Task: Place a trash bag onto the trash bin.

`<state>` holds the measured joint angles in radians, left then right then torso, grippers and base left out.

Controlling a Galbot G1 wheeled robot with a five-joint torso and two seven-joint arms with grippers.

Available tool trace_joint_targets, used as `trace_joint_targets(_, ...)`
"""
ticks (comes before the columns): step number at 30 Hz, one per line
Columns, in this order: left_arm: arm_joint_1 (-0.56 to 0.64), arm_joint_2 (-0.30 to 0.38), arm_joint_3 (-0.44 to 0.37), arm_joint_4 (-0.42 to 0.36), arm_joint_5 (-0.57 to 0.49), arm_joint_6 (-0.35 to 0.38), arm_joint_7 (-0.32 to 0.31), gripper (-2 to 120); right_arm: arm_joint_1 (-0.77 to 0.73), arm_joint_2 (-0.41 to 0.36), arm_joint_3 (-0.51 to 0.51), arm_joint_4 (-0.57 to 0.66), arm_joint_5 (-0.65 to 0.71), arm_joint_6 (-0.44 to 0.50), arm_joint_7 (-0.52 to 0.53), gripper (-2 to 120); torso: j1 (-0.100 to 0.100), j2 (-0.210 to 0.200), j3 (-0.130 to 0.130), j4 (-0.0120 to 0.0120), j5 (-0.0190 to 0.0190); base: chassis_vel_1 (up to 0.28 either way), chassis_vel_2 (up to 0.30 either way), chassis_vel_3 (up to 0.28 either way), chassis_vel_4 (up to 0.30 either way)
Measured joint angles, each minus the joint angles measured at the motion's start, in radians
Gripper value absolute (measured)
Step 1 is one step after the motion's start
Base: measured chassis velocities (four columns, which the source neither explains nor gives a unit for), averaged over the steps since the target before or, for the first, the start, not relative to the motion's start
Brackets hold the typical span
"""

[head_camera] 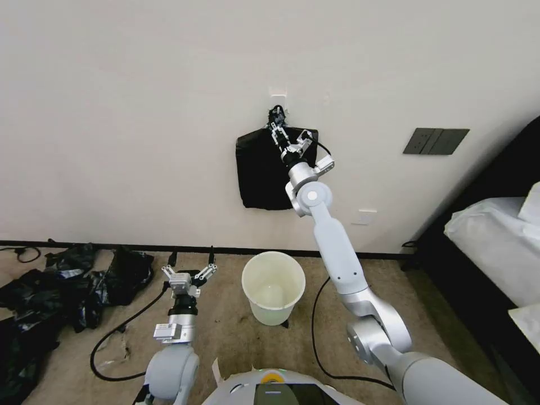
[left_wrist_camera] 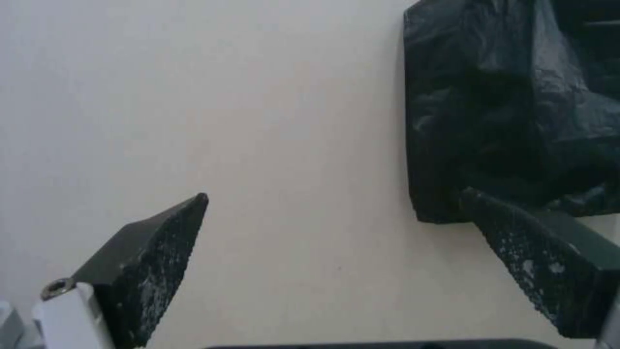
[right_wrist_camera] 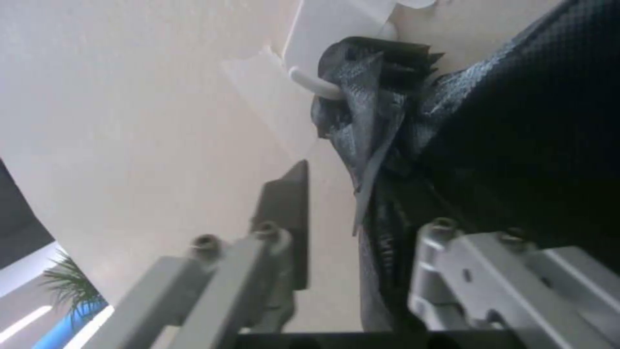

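Note:
The white trash bin (head_camera: 270, 315) stands open on the carpet by the wall, just in front of me. A single trash bag is in view on the wall; above the bin a flat black bundle (head_camera: 259, 174) hangs by its knotted top from a white wall hook (right_wrist_camera: 313, 85). My right gripper (head_camera: 275, 121) is raised to that knot, and in the right wrist view it (right_wrist_camera: 362, 169) is closing, with the bundle's (right_wrist_camera: 517, 145) gathered neck between its fingers. My left gripper (head_camera: 190, 270) hovers open low to the left of the bin, and in its wrist view (left_wrist_camera: 334, 194) it faces the wall and the bundle (left_wrist_camera: 503, 106).
A heap of black bags (head_camera: 56, 281) lies on the floor at the left, against the wall. Black cables (head_camera: 315, 337) run over the carpet around the bin. A bed with white covers (head_camera: 495, 242) stands at the right. A dark switch plate (head_camera: 436, 140) sits on the wall.

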<state>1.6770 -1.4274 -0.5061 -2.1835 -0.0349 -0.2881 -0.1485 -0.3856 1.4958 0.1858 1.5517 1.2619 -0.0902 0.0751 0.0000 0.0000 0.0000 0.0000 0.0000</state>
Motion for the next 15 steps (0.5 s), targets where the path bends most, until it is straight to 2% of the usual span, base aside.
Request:
trace_joint_targets(1, 0.000, 0.000, 0.000, 0.000, 0.000, 0.000, 0.000, 100, 0.000, 0.000, 0.000, 0.000, 0.000, 0.000, 0.000, 22, 0.000, 0.000, 0.000, 0.0000, 0.0000, 0.000, 0.000, 0.000, 0.000)
trace_joint_targets(5, 0.000, 0.000, 0.001, -0.001, 0.000, 0.000, 0.000, 100, 0.000, 0.000, 0.000, 0.001, 0.000, 0.000, 0.000, 3, 0.000, 0.000, 0.000, 0.0000, 0.0000, 0.000, 0.000, 0.000, 0.000)
trace_joint_targets(7, 0.000, 0.000, 0.001, -0.001, 0.000, 0.000, 0.000, 100, 0.000, 0.000, 0.000, 0.001, 0.000, 0.001, 0.000, 0, 0.000, 0.000, 0.000, 0.0000, 0.0000, 0.000, 0.000, 0.000, 0.000)
trace_joint_targets(15, 0.002, 0.001, -0.002, -0.004, 0.000, 0.000, -0.002, 100, -0.005, -0.003, -0.001, 0.004, -0.001, 0.001, 0.002, 0, 0.000, 0.000, 0.000, 0.0000, 0.0000, 0.000, 0.000, 0.000, 0.000)
